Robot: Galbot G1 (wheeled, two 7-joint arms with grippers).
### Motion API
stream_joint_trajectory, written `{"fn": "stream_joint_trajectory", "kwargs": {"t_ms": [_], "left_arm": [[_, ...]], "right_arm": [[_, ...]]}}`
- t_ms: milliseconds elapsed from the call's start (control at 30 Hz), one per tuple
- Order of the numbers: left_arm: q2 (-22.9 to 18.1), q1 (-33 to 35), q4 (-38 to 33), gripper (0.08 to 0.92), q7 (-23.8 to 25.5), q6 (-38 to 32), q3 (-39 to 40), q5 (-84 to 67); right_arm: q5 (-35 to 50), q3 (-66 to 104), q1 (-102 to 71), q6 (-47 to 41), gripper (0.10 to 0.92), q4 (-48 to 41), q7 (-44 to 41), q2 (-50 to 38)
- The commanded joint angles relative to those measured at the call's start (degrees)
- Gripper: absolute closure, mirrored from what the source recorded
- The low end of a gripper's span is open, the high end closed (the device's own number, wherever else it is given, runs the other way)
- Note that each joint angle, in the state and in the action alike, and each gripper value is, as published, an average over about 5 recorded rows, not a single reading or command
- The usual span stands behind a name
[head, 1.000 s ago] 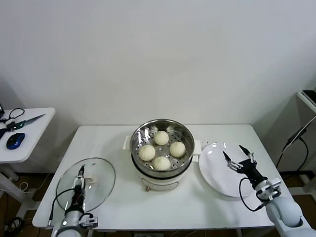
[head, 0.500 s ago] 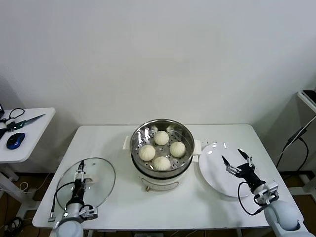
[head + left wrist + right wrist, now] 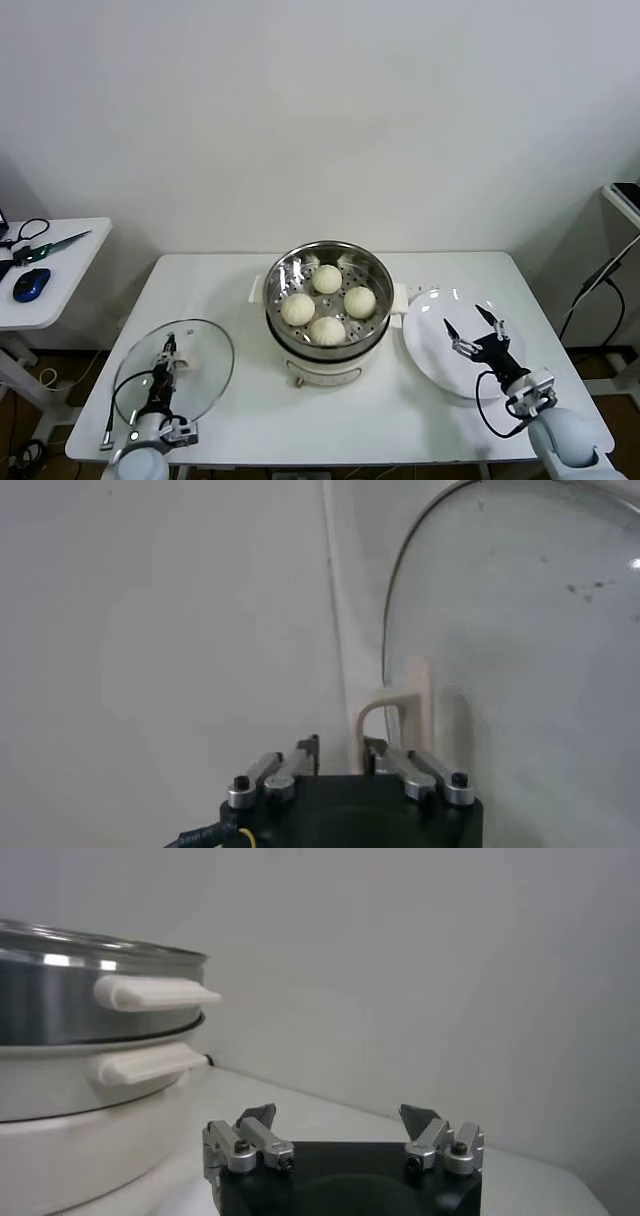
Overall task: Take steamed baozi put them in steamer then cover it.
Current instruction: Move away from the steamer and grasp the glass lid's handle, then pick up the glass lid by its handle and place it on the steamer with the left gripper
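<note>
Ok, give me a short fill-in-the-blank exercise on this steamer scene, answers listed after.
1. The steamer holds ____ steamed baozi.
2. The glass lid lies on the table, on the robot's ____ side.
3. The left gripper straddles the lid's ____.
4. The right gripper hangs open over the white ____.

Answers: four; left; handle; plate

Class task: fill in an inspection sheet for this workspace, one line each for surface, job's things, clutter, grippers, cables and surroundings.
Surface: white table.
Job's things: four baozi in the open steamer; glass lid flat on the table, left of it.
Clutter: bare white plate, right of the steamer.
Grippers: left gripper closing around the lid's handle; right gripper open above the plate.
Cables: black leads on both wrists.
Surroundings: side table with blue mouse; white wall.
</note>
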Motion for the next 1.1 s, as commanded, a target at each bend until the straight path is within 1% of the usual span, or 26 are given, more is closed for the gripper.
{"fn": "stream_joint_trajectory", "kwargs": {"t_ms": [33, 167, 233, 433, 567, 667, 767, 833, 1000, 1100], "left_arm": [[0.3, 0.4, -1.5, 0.699, 0.2, -0.4, 0.0, -2.4], [0.4, 1.9, -4.8, 0.809, 0.6, -0.4, 0.1, -4.0], [0.4, 3.0, -7.6, 0.841, 0.6, -0.2, 0.3, -5.2], [1.1, 7.1, -17.4, 0.849, 0.0, 2.1, 1.1, -7.9], [2.1, 10.4, -24.8, 0.849, 0.3, 6.5, 1.6, -8.5], [3.3, 12.7, -30.3, 0.849, 1.6, 10.9, 2.1, -8.4], [5.5, 14.1, -34.9, 0.849, 3.5, 15.1, 2.9, -8.6], [7.7, 14.5, -36.9, 0.849, 4.6, 17.9, 3.9, -9.8], [14.9, 13.4, -40.2, 0.849, 5.8, 25.9, 8.0, -12.9], [19.4, 11.1, -41.6, 0.849, 7.3, 31.8, 13.2, -14.0]], "right_arm": [[-1.6, -0.3, 0.3, 0.3, 0.203, -0.9, -0.2, 0.7], [-1.7, -0.3, 0.5, 0.6, 0.203, -1.3, -0.3, 0.8], [-1.8, -0.2, 0.6, 0.7, 0.203, -1.5, -0.4, 0.8], [-1.8, 0.1, 0.8, 0.8, 0.203, -1.8, -0.6, 0.6], [-1.8, 0.5, 0.9, 1.0, 0.203, -2.2, -0.6, 0.4], [-1.8, 0.7, 1.0, 1.2, 0.203, -2.8, -0.7, 0.0], [-1.9, 0.7, 1.5, 1.2, 0.203, -3.4, -0.8, -0.5], [-2.0, 0.4, 1.9, 1.1, 0.203, -3.8, -0.8, -0.9], [-2.1, -0.9, 3.7, 1.1, 0.203, -5.0, -0.8, -1.6], [-2.3, -1.7, 4.6, 1.0, 0.203, -5.5, -0.6, -1.8]]}}
